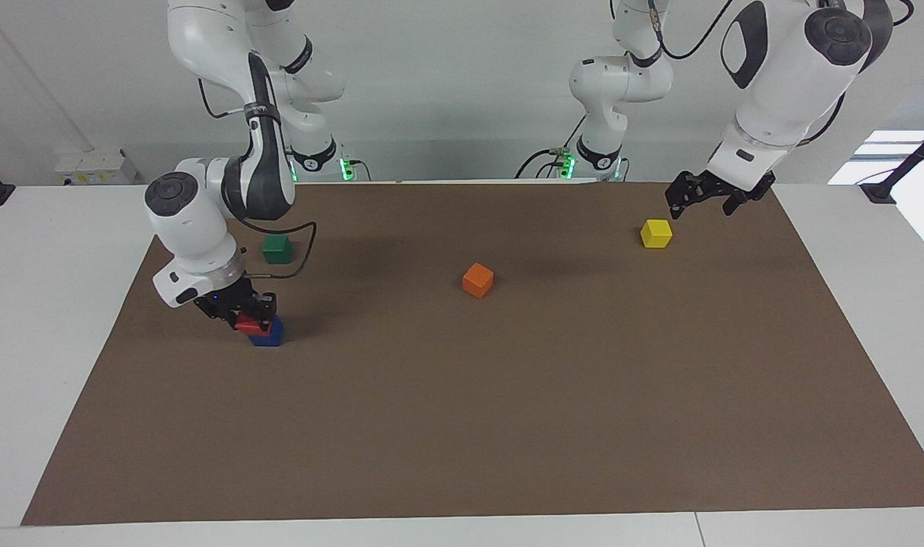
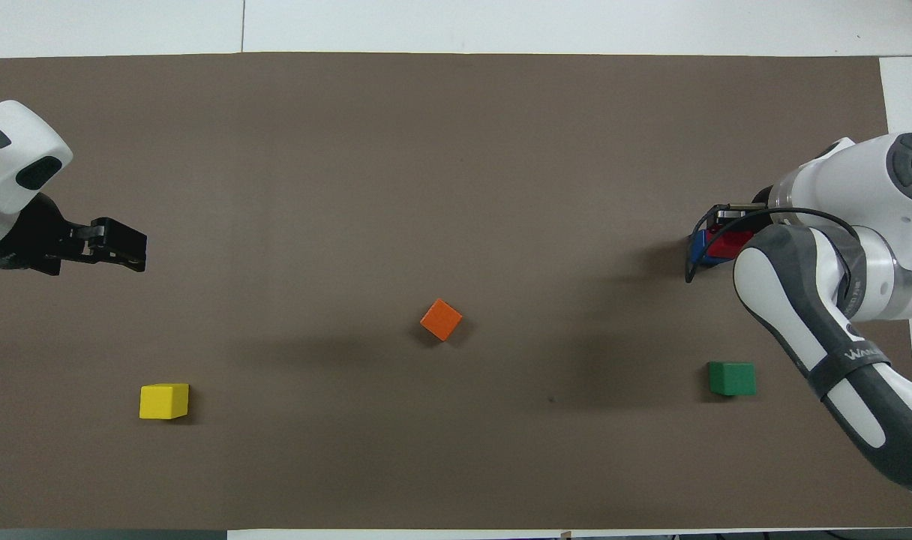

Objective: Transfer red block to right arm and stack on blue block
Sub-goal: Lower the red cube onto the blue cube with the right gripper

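A: Facing view: right gripper (image 1: 251, 313) fingers clench the red block (image 1: 251, 326) atop the blue block (image 1: 267, 333), well in from the desk (image 1: 462, 425) edge.
B: Off-centre release could topple it. Left gripper (image 1: 707, 199) waits, fingers spread.

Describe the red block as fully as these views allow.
The red block is a small bright red cube with a matte, painted look. It sits on top of the blue block, toward the right arm's end of the brown mat, farther from the robots than the green block. The right claw is shut on it and hides most of it, so only part of its faces shows.
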Robot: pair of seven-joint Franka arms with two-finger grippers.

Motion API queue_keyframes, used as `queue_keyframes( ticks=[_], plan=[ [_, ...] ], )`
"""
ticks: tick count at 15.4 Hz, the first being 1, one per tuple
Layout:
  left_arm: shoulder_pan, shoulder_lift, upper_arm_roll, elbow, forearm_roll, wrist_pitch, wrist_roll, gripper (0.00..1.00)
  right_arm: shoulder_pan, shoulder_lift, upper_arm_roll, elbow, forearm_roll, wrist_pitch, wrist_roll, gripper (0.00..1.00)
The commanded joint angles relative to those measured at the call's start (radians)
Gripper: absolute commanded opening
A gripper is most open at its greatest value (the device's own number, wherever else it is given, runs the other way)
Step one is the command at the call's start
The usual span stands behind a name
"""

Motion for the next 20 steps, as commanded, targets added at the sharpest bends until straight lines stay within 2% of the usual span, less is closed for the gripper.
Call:
queue_keyframes(
  ticks=[1,2,7,8,16,20],
  plan=[
    [-0.011,-0.014,0.014,-0.018,-0.011,0.015,0.002,1.00,-0.007,-0.019,0.006,-0.035,-0.024,0.023,-0.011,0.00],
    [-0.011,-0.014,0.014,-0.018,-0.011,0.015,0.002,1.00,-0.007,-0.019,0.006,-0.034,-0.024,0.023,-0.010,0.07],
    [-0.011,-0.016,0.014,-0.018,-0.011,0.015,0.002,1.00,-0.007,-0.019,0.006,-0.032,-0.024,0.021,-0.008,0.92],
    [-0.011,-0.016,0.016,-0.018,-0.011,0.015,0.002,1.00,-0.007,-0.019,0.006,-0.032,-0.024,0.020,-0.008,1.00],
    [-0.011,-0.014,0.016,-0.018,-0.011,0.013,0.002,1.00,-0.005,-0.014,0.006,-0.012,-0.022,0.004,-0.008,1.00],
    [-0.011,-0.014,0.014,-0.018,-0.011,0.013,0.002,1.00,-0.004,-0.014,0.009,0.055,-0.002,-0.066,-0.005,1.00]
  ],
)
